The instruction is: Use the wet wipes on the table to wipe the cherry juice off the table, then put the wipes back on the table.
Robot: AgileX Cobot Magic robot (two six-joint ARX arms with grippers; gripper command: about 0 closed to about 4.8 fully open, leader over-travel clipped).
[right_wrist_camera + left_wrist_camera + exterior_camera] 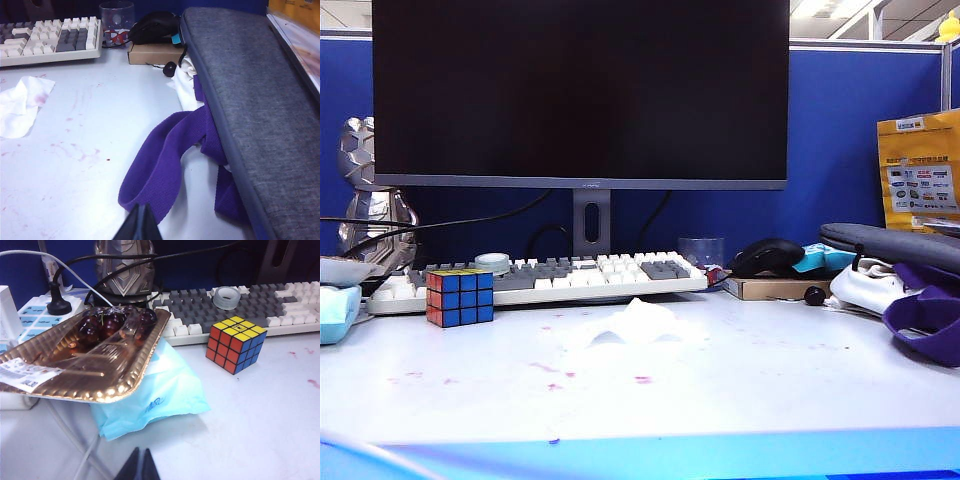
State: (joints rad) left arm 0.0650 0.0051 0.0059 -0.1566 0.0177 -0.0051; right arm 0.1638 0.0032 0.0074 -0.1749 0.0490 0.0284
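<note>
On table (pixel 800 390), crumpled pink-stained wet wipes (pixel 630 325), left gripper (pixel 141 465), right gripper (pixel 140 223), jaws clenched empty.

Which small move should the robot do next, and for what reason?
Probably the right gripper, now shut and back near the purple cloth, should open and reach toward the wet wipes. The sheet lies untouched before the keyboard, and cherry juice still spots the table. The left gripper also looks shut.
</note>
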